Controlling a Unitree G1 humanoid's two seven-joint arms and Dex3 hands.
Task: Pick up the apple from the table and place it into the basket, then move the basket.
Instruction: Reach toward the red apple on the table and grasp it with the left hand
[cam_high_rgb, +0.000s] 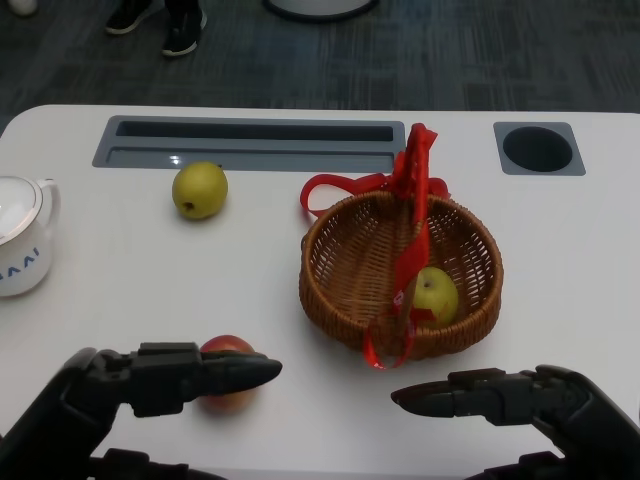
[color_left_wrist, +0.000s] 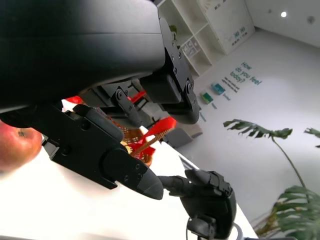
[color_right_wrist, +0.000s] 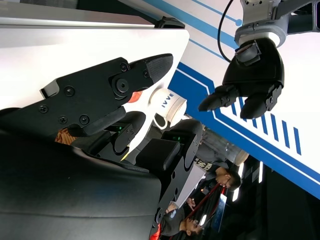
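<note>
Left hand (cam_high_rgb: 150, 385) hovers right over the red apple (cam_high_rgb: 228, 385), fingers spread, holding nothing, not yet lined up for the grab. Right hand (cam_high_rgb: 500, 395) waits open just before the basket (cam_high_rgb: 330, 290), where a green fruit (cam_high_rgb: 436, 295) already sits.
</note>
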